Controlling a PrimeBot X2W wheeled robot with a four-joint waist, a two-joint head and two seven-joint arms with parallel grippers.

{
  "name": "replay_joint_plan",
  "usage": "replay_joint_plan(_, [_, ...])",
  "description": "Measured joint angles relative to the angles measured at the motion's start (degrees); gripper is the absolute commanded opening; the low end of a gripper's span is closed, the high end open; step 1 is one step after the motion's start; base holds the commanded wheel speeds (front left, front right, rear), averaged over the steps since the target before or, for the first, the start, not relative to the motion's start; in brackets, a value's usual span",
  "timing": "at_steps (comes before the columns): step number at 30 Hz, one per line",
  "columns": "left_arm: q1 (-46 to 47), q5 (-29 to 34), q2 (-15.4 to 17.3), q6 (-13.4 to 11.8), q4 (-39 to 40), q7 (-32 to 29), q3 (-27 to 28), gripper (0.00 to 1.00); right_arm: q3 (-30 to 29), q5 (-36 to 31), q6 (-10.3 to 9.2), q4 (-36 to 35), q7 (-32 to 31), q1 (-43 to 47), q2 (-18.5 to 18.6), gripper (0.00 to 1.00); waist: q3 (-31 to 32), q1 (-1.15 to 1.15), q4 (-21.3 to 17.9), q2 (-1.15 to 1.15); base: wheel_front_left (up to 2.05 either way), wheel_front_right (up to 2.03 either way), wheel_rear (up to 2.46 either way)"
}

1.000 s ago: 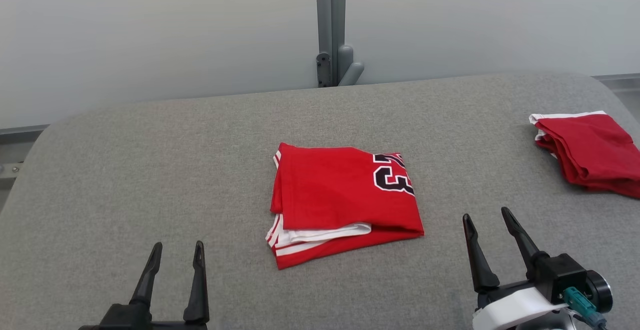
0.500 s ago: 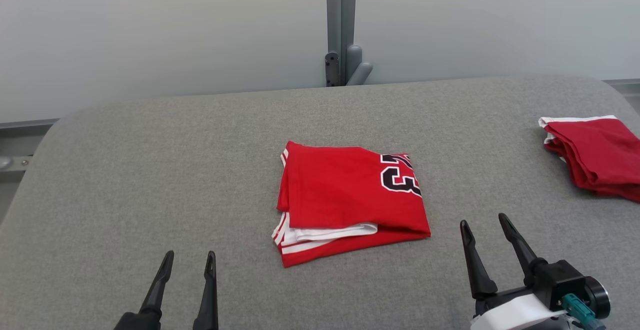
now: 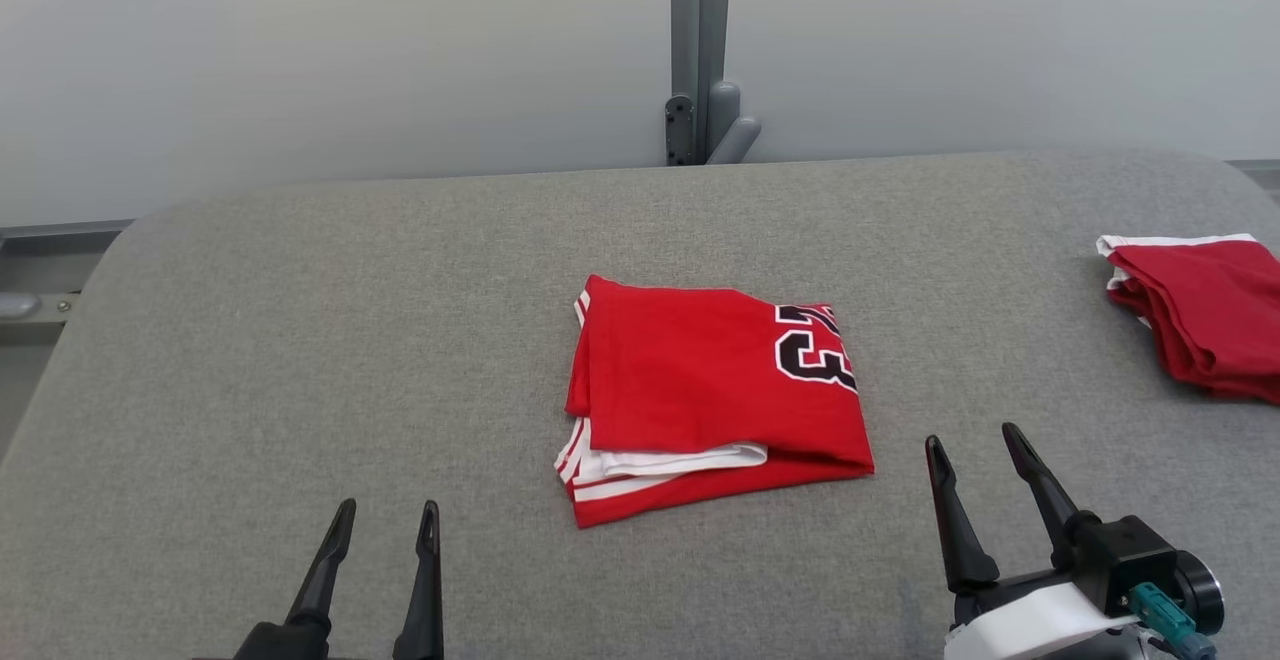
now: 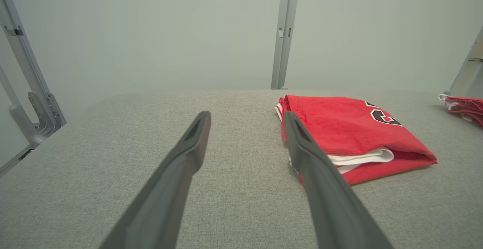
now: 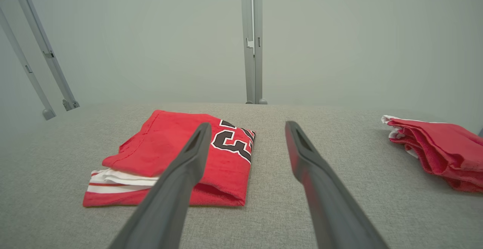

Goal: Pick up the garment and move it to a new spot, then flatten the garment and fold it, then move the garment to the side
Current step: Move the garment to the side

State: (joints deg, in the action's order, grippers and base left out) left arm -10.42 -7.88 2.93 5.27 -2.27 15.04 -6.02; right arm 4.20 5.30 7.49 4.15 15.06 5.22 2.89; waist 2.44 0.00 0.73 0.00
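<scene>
Before the post, mid-desk: garment (image 3: 715,390), red, folded into a rough rectangle, lying flat on the grey fabric desk (image 3: 300,340), nearly in line with the grey post (image 3: 700,40) standing behind the far edge.
Garment print: black numerals edged in white (image 3: 812,355), on the top layer, at the corner toward the post and right of its line, partly cut off by the fold.
Garment trim: white and striped layers (image 3: 680,462), peeking out along the edge facing away from the post.
Left gripper (image 3: 389,508): left of the post's line, farther from the post than the garment, fingers spread wide with nothing between them, apart from the cloth.
Left wrist view: same gripper (image 4: 246,116) low over the desk, garment (image 4: 339,128) just past the right finger, post (image 4: 285,34) beyond.
Right gripper (image 3: 971,435): right of the post's line, beside the garment's near right corner, spread wide, holding nothing, not touching the cloth.
Right wrist view: gripper (image 5: 247,125) aimed toward the post (image 5: 253,34), garment (image 5: 158,143) behind the left finger.
Second red cloth (image 3: 1210,315): folded pile far right of the post, by the desk's right edge, well apart from the garment, seen too from both wrists (image 4: 464,105) (image 5: 441,143).
</scene>
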Motion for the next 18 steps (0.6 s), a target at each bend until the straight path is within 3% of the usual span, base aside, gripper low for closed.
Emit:
replay_joint_plan(8, [0.9,0.1,0.0,0.1,0.9,0.0,-0.6,1.00,-0.2,6.1,0.00,4.5,0.0,-4.6,0.0,1.00,-1.5,0.00,1.8,0.00,0.00,0.00,0.00])
replay_joint_plan(12, [1.5,0.7,0.0,0.7,1.0,0.0,-1.2,1.00,0.9,12.3,0.00,12.7,0.0,-9.9,0.2,1.00,-2.8,0.00,3.0,0.00,0.00,0.00,0.00])
replay_joint_plan(18, [3.9,0.9,0.0,1.4,1.3,0.0,-2.2,1.00,4.0,25.1,0.00,23.7,-2.0,-20.5,5.1,1.00,-5.5,0.00,5.4,0.00,0.00,0.00,0.00])
